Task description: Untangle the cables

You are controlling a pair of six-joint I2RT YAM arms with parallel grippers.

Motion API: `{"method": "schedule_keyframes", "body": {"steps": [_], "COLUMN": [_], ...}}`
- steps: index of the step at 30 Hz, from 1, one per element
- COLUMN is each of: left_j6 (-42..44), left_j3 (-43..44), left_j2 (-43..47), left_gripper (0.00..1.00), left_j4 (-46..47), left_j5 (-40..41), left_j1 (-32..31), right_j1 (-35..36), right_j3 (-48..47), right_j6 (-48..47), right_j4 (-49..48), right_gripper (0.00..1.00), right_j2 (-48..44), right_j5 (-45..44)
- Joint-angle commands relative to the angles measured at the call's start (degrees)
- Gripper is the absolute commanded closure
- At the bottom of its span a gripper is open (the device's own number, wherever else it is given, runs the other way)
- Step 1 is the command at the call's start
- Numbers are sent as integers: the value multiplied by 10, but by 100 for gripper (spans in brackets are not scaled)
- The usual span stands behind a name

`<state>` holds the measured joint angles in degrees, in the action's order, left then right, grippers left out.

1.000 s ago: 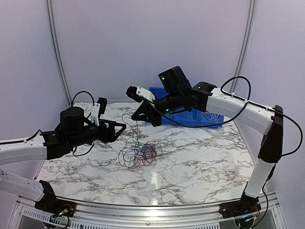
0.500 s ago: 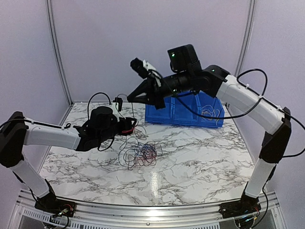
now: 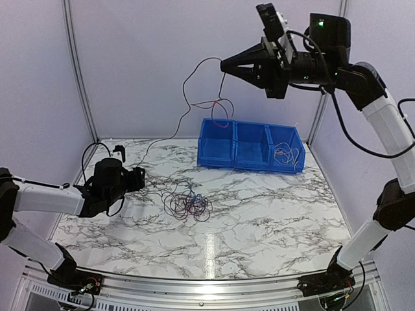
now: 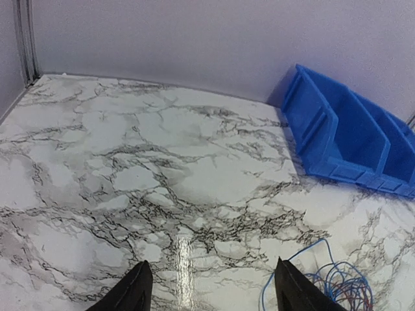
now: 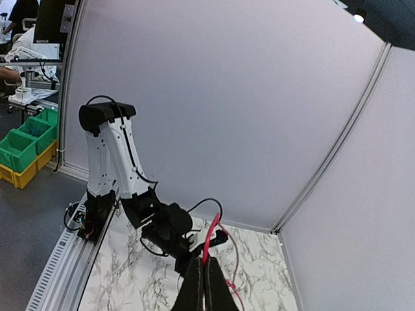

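While the right gripper [image 3: 227, 67] is pinched on one strand [image 5: 209, 241] high above the bin [image 3: 224, 154], that strand hangs slack and trails down towards the left gripper. Left gripper [image 4: 212, 262]: fingers spread, holding nothing, low just beside the tangle. Judged handling: the cables are very light, limp and thin, apt to slip from the pads and to snag in loops. They are best taken at a free end or a single outer loop, with the heap pinned down.
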<state>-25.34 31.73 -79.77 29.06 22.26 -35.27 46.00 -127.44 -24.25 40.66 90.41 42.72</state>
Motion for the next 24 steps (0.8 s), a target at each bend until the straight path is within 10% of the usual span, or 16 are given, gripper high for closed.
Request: {"method": "schedule_keyframes", "body": {"steps": [1,13,24], "left_j6": [10,70,218], "left_j3": [-7,13,133], "left_j2": [61,231,412], "left_gripper": [32,27,28], "left_j4": [-8,-135,-203], "left_j5": [26,131,327], "left_j1": [5,6,10], "right_j1": [-2,-16,-190], "right_j3": [54,133,195], "right_j6": [6,18,78], "right_j4": [8,-36,-99], "right_gripper": [100,100,100], "right_j2": [20,4,-51], "right_j5": [-12,-81,-104]}}
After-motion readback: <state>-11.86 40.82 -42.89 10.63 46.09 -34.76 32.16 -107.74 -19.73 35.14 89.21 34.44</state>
